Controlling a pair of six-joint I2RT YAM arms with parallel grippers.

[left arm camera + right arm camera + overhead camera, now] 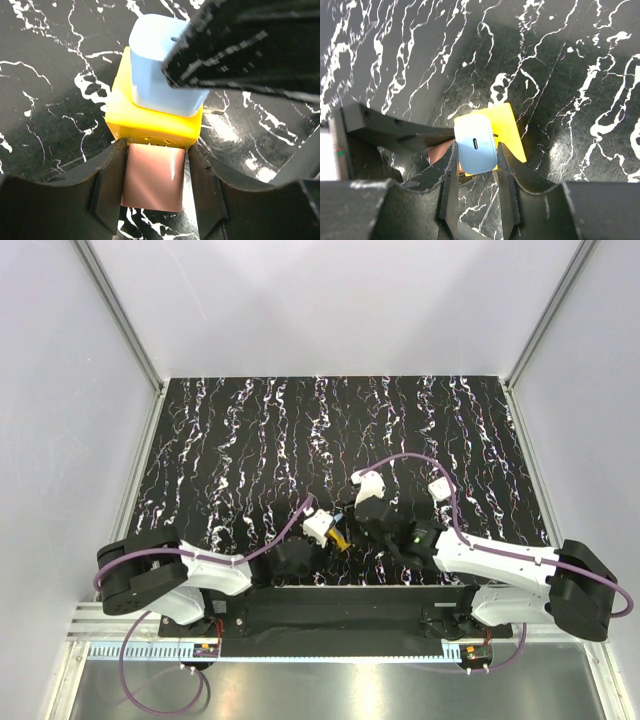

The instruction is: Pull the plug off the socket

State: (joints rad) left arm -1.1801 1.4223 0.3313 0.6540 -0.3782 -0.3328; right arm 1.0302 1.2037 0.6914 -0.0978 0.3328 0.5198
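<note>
The plug [476,142] sits in the socket [150,122]; the right gripper [477,150] squeezes the plug, the left gripper [155,152] the socket.

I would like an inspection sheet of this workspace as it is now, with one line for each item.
Surface: black table with white veins.
Job's things: light blue plug seated in the yellow socket, not yet pulled off.
Clutter: nothing seen.
Grippers: left gripper shut on the socket; right gripper shut on the plug.
Cables: purple cables run along both arms.
Surroundings: white walls and metal frame posts.
</note>
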